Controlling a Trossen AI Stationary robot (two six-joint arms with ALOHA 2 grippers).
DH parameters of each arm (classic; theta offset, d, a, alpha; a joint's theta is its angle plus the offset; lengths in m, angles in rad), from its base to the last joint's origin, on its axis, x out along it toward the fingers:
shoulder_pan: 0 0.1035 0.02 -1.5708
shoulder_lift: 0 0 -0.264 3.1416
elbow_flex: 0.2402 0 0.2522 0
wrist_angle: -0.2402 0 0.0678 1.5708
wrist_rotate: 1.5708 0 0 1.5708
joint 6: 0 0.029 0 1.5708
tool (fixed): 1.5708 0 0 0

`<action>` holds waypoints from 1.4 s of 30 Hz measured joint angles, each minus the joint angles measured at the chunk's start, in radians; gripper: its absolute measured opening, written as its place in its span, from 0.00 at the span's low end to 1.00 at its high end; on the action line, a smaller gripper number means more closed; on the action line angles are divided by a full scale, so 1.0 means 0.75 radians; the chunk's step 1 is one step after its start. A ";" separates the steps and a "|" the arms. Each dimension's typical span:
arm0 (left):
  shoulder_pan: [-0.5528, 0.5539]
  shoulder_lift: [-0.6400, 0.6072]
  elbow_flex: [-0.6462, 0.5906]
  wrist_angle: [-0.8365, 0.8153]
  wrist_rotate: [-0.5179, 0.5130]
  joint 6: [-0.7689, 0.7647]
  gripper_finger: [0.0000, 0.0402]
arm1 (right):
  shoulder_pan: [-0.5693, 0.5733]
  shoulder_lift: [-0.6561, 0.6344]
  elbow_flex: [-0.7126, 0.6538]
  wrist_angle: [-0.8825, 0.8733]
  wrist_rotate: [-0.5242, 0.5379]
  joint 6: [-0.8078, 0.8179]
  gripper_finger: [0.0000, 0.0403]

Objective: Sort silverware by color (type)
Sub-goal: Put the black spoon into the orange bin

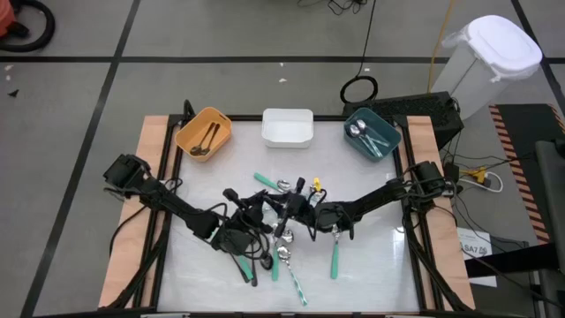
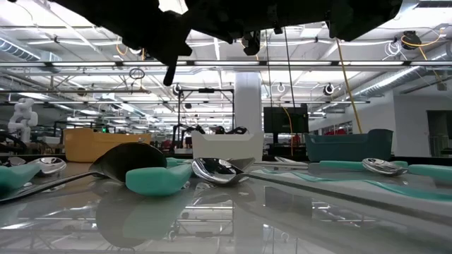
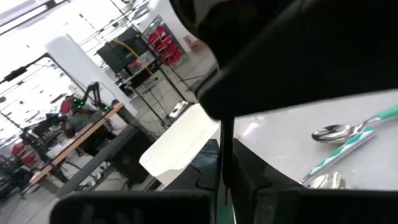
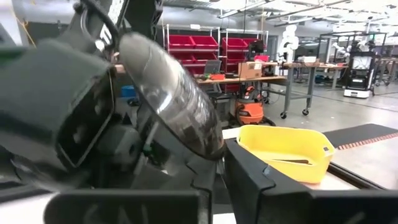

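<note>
My two grippers meet above the middle of the table, left gripper (image 1: 267,210) and right gripper (image 1: 306,210), tip to tip. Between them is one spoon, its shiny bowl (image 4: 174,102) standing close before the right wrist camera. Both grippers are shut on it. The left gripper's dark body (image 4: 56,112) stands just beyond the bowl. Most of the spoon's handle is hidden by the two hands. Several loose spoons (image 1: 284,256) with mint-green and black handles lie flat on the table below. My left gripper (image 3: 222,158) has its two fingers shut on a thin dark strip (image 3: 222,140), the spoon's handle seen edge-on. The fingers reach in level. My right gripper's body hides the rest of the spoon from this side. My right gripper (image 4: 219,167) pinches the spoon between its two fingers at the neck just under the bowl (image 4: 210,160). The fingers point about level toward the left arm. The bowl stands up above the fingers, tilted, and the spoon is clear of the table.
Along the far edge stand an orange bin (image 1: 204,132) holding two dark-handled spoons, a white bin (image 1: 288,126), and a teal bin (image 1: 372,134) with mint-handled spoons. Mint spoons (image 1: 335,256) and black ones (image 1: 247,265) lie scattered on the table's near half.
</note>
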 joint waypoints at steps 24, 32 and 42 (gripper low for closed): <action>0.044 -0.475 0.001 -0.935 0.543 -0.620 0.04 | 0.095 -0.318 0.001 -1.130 -0.127 0.257 0.25; 0.252 -0.669 0.001 -1.106 0.877 -0.627 0.04 | 0.099 -0.376 0.001 -1.164 -0.410 0.250 0.25; 0.608 -0.857 0.000 -1.348 1.142 -0.580 0.05 | 0.105 -0.391 0.001 -1.400 -0.561 0.247 0.25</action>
